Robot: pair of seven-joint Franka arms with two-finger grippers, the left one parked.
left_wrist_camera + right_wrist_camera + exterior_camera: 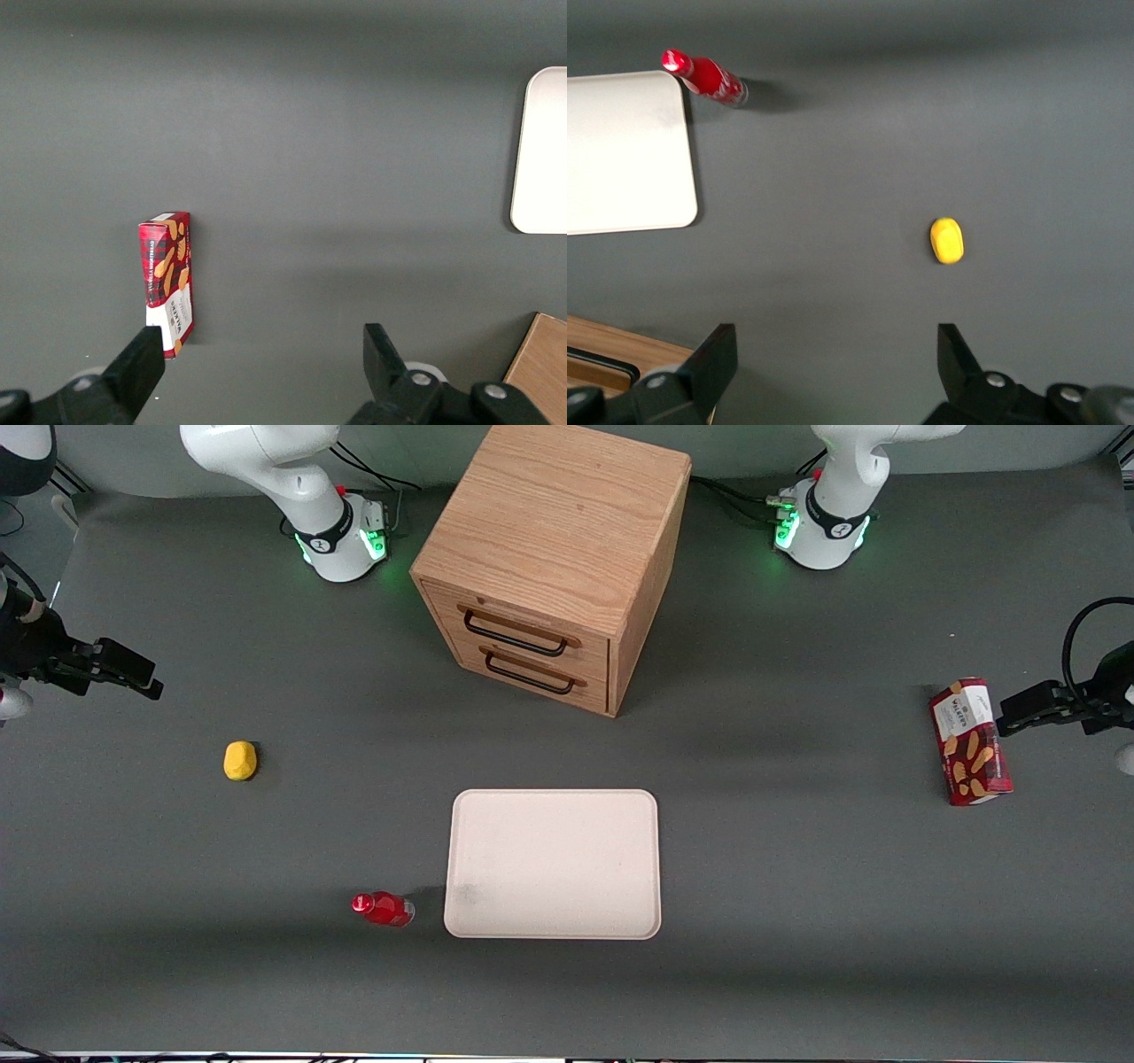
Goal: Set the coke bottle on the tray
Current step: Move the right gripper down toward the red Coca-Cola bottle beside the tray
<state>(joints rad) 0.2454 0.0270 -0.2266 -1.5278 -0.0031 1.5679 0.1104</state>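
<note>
The coke bottle (383,909), small and red with a red cap, stands upright on the grey table, just beside the tray's near corner; it also shows in the right wrist view (704,78). The tray (554,864) is a large flat cream-pink rectangle with rounded corners, in front of the drawer cabinet and nearer the front camera; it shows in the right wrist view too (625,155). My right gripper (133,676) hovers at the working arm's end of the table, well apart from the bottle. It is open and empty (837,341).
A yellow lump (240,761) lies between my gripper and the bottle, also seen in the right wrist view (947,240). The wooden drawer cabinet (554,558) stands mid-table. A red snack box (969,741) lies toward the parked arm's end.
</note>
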